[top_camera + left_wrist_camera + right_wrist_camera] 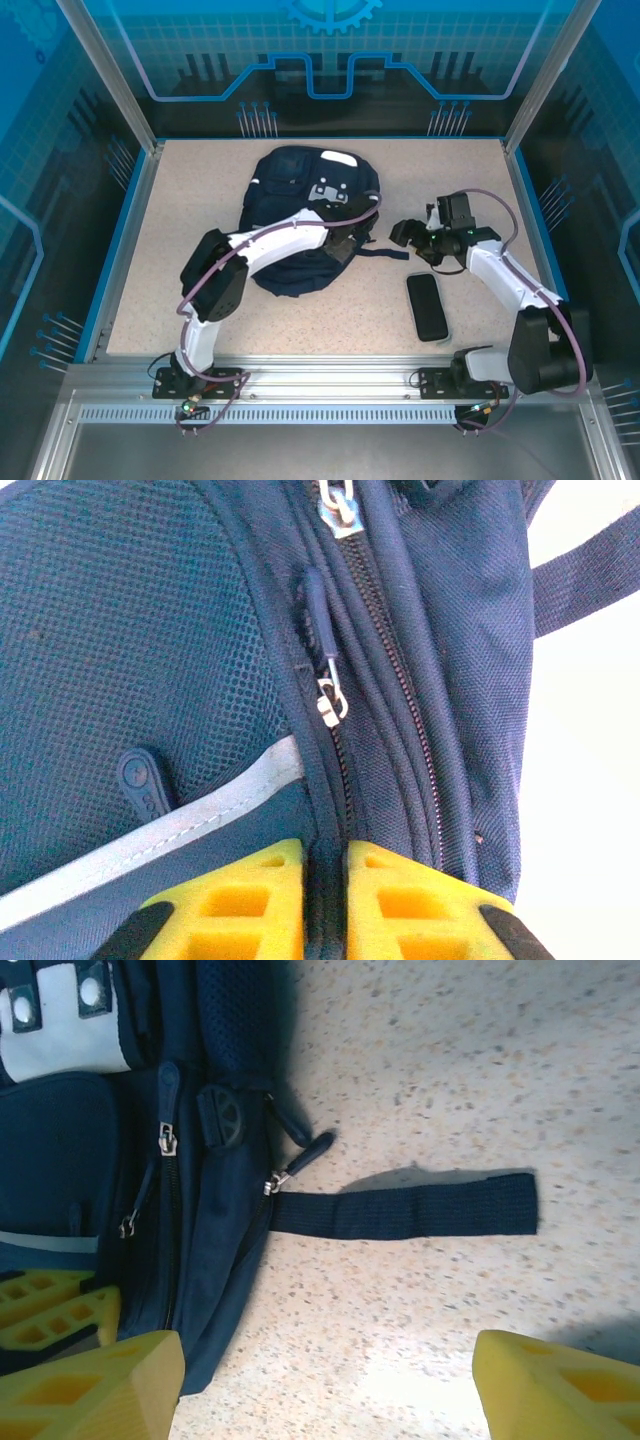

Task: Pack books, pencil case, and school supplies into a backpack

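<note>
Navy fabric backpack (295,180) lies at the middle of the speckled table (170,250). We note the left gripper (325,858) at the backpack's right flank, jaws clenched on a ridge of its fabric along the zipper, near a metal zipper pull (328,702). Right gripper (328,1355) hangs over the table just right of the backpack, jaws spread wide, grasping nothing, near a loose dark strap (410,1210). Black oblong item (427,306) lies flat right of the backpack, apart from it.
</note>
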`<action>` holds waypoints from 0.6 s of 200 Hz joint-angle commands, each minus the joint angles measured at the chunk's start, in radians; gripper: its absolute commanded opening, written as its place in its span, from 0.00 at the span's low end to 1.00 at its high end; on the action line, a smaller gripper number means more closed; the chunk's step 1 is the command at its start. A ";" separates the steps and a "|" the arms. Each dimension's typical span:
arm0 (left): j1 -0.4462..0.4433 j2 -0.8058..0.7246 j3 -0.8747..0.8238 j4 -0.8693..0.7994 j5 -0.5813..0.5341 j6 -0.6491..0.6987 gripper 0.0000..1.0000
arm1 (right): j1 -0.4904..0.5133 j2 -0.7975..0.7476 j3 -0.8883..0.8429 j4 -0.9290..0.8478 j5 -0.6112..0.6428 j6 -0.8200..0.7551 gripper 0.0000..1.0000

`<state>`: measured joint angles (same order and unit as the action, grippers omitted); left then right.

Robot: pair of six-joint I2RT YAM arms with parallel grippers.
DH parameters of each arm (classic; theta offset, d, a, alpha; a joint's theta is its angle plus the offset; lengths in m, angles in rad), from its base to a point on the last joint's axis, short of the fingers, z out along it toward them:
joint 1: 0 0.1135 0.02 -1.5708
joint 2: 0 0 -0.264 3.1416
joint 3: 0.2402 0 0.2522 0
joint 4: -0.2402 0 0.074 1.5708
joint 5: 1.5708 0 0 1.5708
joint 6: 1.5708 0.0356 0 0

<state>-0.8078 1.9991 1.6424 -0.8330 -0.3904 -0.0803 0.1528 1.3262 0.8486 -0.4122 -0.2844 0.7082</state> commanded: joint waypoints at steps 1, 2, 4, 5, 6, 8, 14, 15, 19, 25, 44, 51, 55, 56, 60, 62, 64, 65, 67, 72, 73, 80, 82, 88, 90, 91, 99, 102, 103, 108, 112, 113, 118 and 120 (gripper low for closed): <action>0.018 -0.133 -0.059 0.074 -0.044 -0.026 0.07 | 0.037 0.050 0.068 0.075 -0.073 0.034 0.70; 0.018 -0.135 -0.062 0.077 -0.042 -0.028 0.07 | 0.037 0.051 0.069 0.078 -0.074 0.036 0.70; 0.018 -0.144 -0.069 0.086 -0.040 -0.029 0.06 | 0.040 0.054 0.072 0.084 -0.079 0.041 0.69; 0.019 -0.147 -0.073 0.089 -0.038 -0.029 0.06 | 0.043 0.057 0.073 0.088 -0.080 0.043 0.69; 0.019 -0.151 -0.076 0.093 -0.037 -0.030 0.06 | 0.044 0.059 0.074 0.091 -0.081 0.045 0.68; 0.019 -0.159 -0.082 0.100 -0.034 -0.032 0.05 | 0.047 0.063 0.076 0.099 -0.085 0.048 0.68; 0.023 -0.180 -0.101 0.117 -0.024 -0.036 0.03 | 0.057 0.077 0.086 0.120 -0.093 0.058 0.66; 0.023 -0.184 -0.103 0.120 -0.022 -0.036 0.03 | 0.059 0.079 0.086 0.123 -0.094 0.058 0.65; 0.026 -0.197 -0.113 0.130 -0.016 -0.040 0.02 | 0.065 0.089 0.097 0.133 -0.098 0.060 0.63; 0.029 -0.218 -0.129 0.146 -0.006 -0.044 0.00 | 0.078 0.106 0.114 0.137 -0.099 0.061 0.61; 0.043 -0.275 -0.177 0.187 0.026 -0.049 0.00 | 0.112 0.169 0.181 0.140 -0.103 0.054 0.57; 0.049 -0.292 -0.189 0.198 0.033 -0.053 0.00 | 0.122 0.195 0.201 0.147 -0.111 0.056 0.55; 0.053 -0.300 -0.198 0.203 0.039 -0.055 0.00 | 0.129 0.211 0.213 0.150 -0.116 0.056 0.55; 0.054 -0.302 -0.199 0.204 0.040 -0.056 0.00 | 0.131 0.215 0.215 0.152 -0.117 0.057 0.55; 0.058 -0.308 -0.206 0.207 0.047 -0.056 0.00 | 0.136 0.229 0.226 0.155 -0.120 0.058 0.54; 0.060 -0.310 -0.208 0.209 0.051 -0.057 0.00 | 0.138 0.235 0.232 0.157 -0.122 0.060 0.54; 0.061 -0.312 -0.211 0.209 0.053 -0.058 0.00 | 0.141 0.243 0.237 0.159 -0.123 0.061 0.54; 0.063 -0.314 -0.212 0.209 0.055 -0.060 0.00 | 0.142 0.247 0.240 0.160 -0.123 0.062 0.53; 0.065 -0.316 -0.214 0.210 0.058 -0.061 0.00 | 0.144 0.254 0.245 0.161 -0.124 0.064 0.53; 0.067 -0.321 -0.219 0.214 0.059 -0.066 0.00 | 0.151 0.272 0.259 0.164 -0.125 0.072 0.53; 0.068 -0.323 -0.221 0.213 0.059 -0.066 0.00 | 0.152 0.274 0.261 0.165 -0.125 0.074 0.52; 0.073 -0.329 -0.227 0.217 0.064 -0.067 0.00 | 0.158 0.295 0.278 0.169 -0.123 0.085 0.51; 0.073 -0.331 -0.228 0.219 0.067 -0.067 0.00 | 0.159 0.302 0.282 0.171 -0.124 0.089 0.51; 0.076 -0.335 -0.234 0.222 0.075 -0.068 0.00 | 0.163 0.320 0.296 0.179 -0.121 0.101 0.50; 0.077 -0.336 -0.235 0.223 0.076 -0.068 0.00 | 0.164 0.325 0.300 0.181 -0.122 0.102 0.50; 0.077 -0.337 -0.235 0.224 0.076 -0.068 0.00 | 0.165 0.328 0.302 0.181 -0.122 0.104 0.50; 0.078 -0.341 -0.238 0.227 0.080 -0.071 0.00 | 0.170 0.350 0.320 0.189 -0.118 0.119 0.48; 0.080 -0.340 -0.240 0.229 0.082 -0.070 0.00 | 0.172 0.357 0.328 0.191 -0.118 0.122 0.47; 0.079 -0.340 -0.239 0.229 0.082 -0.071 0.00 | 0.172 0.361 0.329 0.192 -0.118 0.124 0.47; 0.079 -0.342 -0.240 0.229 0.084 -0.072 0.00 | 0.175 0.374 0.343 0.193 -0.115 0.130 0.47; 0.080 -0.342 -0.240 0.229 0.084 -0.071 0.00 | 0.178 0.386 0.355 0.191 -0.112 0.133 0.46; 0.081 -0.342 -0.240 0.229 0.084 -0.071 0.00 | 0.178 0.390 0.357 0.191 -0.111 0.133 0.46; 0.082 -0.342 -0.240 0.229 0.084 -0.070 0.00 | 0.180 0.404 0.370 0.183 -0.103 0.137 0.45; 0.082 -0.342 -0.240 0.229 0.084 -0.071 0.00 | 0.180 0.411 0.376 0.179 -0.101 0.137 0.45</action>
<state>-0.7395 1.7081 1.4029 -0.6521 -0.3145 -0.1211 0.3164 1.6791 1.1561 -0.2474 -0.3798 0.8062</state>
